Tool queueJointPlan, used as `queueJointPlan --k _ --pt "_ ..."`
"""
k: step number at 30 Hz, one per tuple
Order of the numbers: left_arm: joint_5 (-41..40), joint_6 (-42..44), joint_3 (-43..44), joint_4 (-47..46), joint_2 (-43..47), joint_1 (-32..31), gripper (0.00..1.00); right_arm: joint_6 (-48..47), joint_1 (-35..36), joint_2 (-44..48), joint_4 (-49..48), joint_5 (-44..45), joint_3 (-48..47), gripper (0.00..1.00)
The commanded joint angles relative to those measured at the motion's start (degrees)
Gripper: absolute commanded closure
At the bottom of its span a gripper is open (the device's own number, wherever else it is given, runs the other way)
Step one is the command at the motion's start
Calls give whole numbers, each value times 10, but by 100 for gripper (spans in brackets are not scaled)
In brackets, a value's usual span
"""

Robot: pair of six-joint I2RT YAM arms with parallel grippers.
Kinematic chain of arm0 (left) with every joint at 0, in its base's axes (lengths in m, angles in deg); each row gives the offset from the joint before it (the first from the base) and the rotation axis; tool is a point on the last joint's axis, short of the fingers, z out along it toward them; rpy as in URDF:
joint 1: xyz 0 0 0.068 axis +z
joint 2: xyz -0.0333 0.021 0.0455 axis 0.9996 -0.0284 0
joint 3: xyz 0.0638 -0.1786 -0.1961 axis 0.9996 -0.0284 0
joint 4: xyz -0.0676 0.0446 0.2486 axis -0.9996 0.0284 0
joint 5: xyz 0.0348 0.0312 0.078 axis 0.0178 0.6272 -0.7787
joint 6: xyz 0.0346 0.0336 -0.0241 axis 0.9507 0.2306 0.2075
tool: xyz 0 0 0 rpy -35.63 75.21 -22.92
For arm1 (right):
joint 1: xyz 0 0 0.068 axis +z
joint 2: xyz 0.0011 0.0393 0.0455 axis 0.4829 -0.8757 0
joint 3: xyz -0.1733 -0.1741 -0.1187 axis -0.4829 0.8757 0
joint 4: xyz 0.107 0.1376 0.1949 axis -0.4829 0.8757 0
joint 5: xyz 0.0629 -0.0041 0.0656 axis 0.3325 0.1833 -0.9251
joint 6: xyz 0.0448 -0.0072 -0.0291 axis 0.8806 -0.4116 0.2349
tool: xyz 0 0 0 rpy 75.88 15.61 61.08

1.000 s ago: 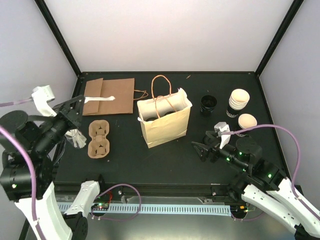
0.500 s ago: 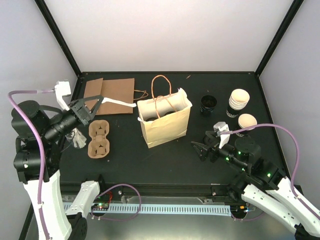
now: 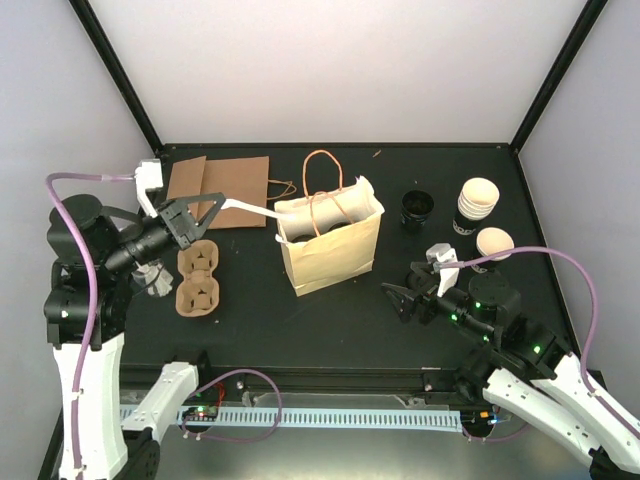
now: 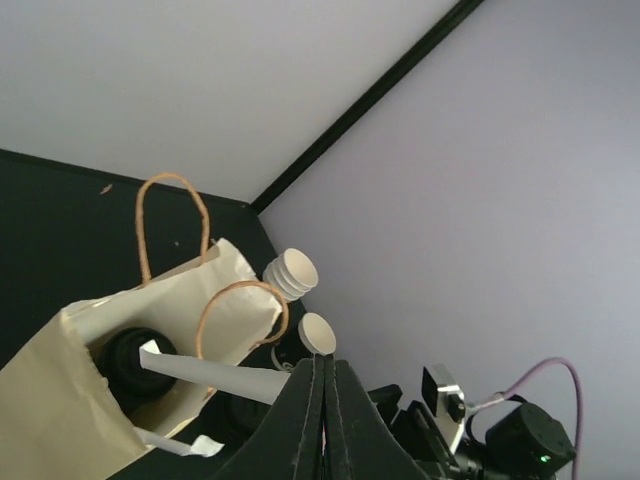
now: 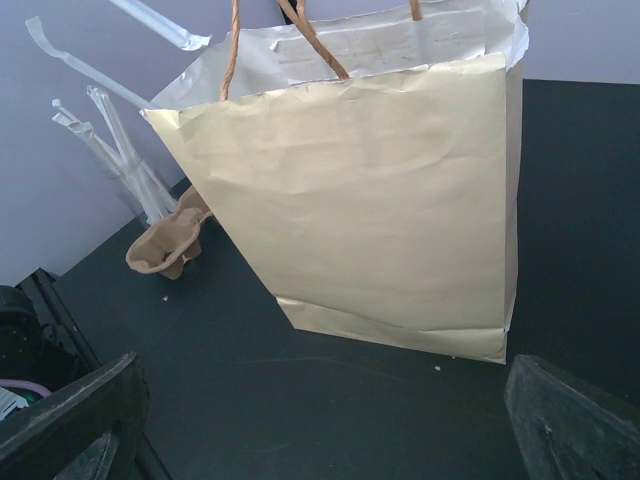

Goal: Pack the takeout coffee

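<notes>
Black worktop (image 3: 340, 320), pale walls. Left fingers (image 4: 325, 400) pinched shut on white wrapped straw (image 4: 215, 375), its far end over the open mouth of upright cream paper bag (image 3: 330, 250). Right fingers (image 3: 400, 292) spread wide, gripping nothing, low near bag's right side. Takeout coffee cup (image 3: 494, 243) stands on worktop, well right of bag, just beside cup stack (image 3: 478, 203). Cardboard cup carrier (image 3: 197, 280) lies left of bag.

Lab booth: white walls (image 3: 340, 70), black frame (image 3: 114, 72).
</notes>
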Motion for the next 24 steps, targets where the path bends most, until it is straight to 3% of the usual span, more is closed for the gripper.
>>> queueJointPlan --k 1,12,17,21,22,24 --pt "-15 -21 -13 -57 -1 -36 98 2 1 0 -3 3 -5 0" --pt "-121 7 -69 -58 -21 -122 98 3 1 2 -4 5 -4 0" --pt "-128 8 -106 -83 -36 -143 96 3 1 1 -5 6 -4 0" --pt "-124 10 -118 -95 -52 -157 84 2 1 0 -5 7 -4 0" --pt "-120 11 -120 -98 -56 -159 78 2 1 0 -4 7 -4 0" --pt "-110 14 -120 -102 -62 -162 57 2 1 0 -4 8 -4 0"
